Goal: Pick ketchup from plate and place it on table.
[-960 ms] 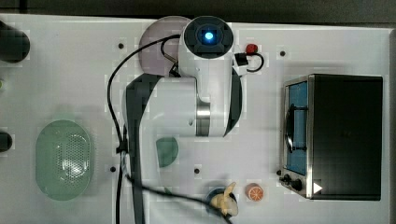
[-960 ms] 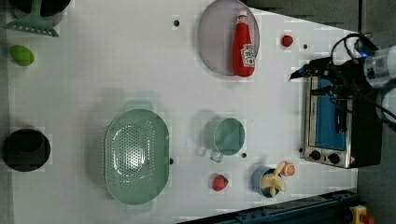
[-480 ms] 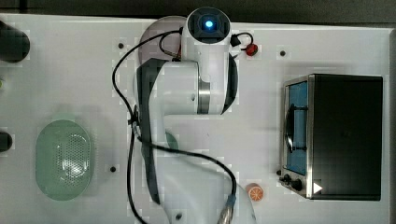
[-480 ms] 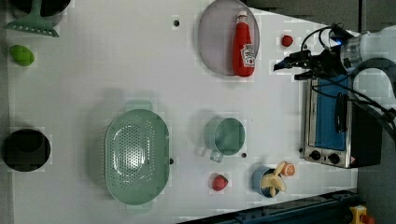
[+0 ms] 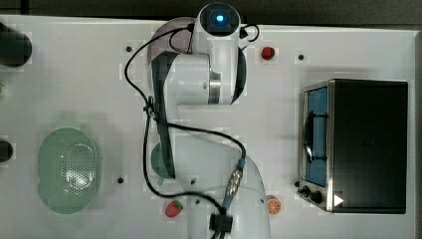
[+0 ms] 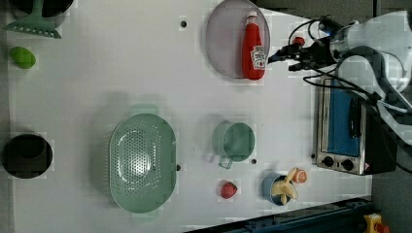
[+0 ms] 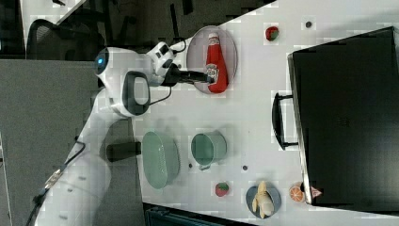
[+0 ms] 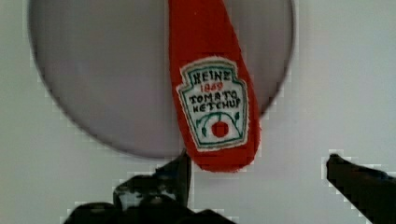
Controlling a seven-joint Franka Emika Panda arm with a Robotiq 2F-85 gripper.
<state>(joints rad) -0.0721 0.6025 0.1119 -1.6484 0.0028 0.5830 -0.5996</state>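
Since earlier frame, arm swung from over toaster toward plate. Gripper spread wide, empty, beside base of ketchup. Bottle lies flat on plate; long axis up-down in left view, gripper off base's right there.

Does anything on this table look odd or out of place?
The ketchup bottle lies flat on its side on the plate, its base poking over the rim. Nothing looks spilled or broken.
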